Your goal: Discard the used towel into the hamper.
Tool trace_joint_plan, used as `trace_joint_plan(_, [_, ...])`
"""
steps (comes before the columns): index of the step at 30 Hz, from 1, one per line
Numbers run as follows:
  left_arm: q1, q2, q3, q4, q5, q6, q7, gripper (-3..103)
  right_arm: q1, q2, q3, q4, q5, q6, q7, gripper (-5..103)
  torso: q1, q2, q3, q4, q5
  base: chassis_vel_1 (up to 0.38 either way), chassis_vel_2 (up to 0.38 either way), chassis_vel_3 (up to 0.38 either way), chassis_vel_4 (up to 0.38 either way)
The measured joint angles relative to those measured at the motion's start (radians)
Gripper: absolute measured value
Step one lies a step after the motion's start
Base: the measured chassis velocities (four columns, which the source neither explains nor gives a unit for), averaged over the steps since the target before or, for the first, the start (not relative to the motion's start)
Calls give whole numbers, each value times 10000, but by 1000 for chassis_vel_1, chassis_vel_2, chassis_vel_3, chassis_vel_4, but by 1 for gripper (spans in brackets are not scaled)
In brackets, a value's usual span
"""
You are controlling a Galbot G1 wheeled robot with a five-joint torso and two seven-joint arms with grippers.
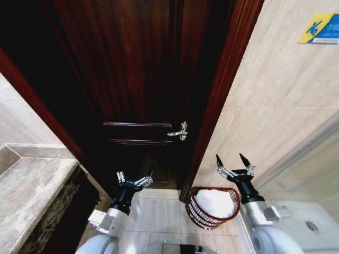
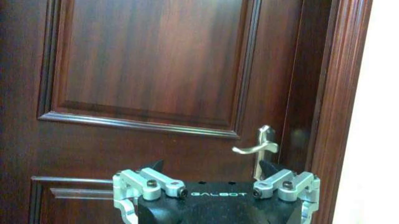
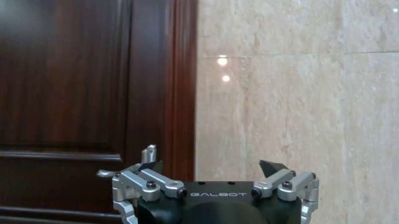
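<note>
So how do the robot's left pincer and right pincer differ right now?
The left pincer is held lower, in front of the dark wooden door, while the right pincer is held higher, beside the pale tiled wall. The right pincer is high up, well away from the hamper with the white towel inside; the left pincer is farther off over the floor. Both are open and empty.
</note>
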Motion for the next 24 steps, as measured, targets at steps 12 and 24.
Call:
trace_joint_plan(12, [0, 0, 0, 0, 0, 0, 0, 100, -698, 411, -376, 435, -959, 1215, -81, 100, -2, 0, 0, 0, -1, 0, 0, 0, 0])
trace_joint_plan(24, [0, 0, 0, 0, 0, 0, 0, 100, -753, 345, -441, 530, -732, 1064, 21, 100, -2, -1, 0, 0, -1, 0, 0, 0, 0])
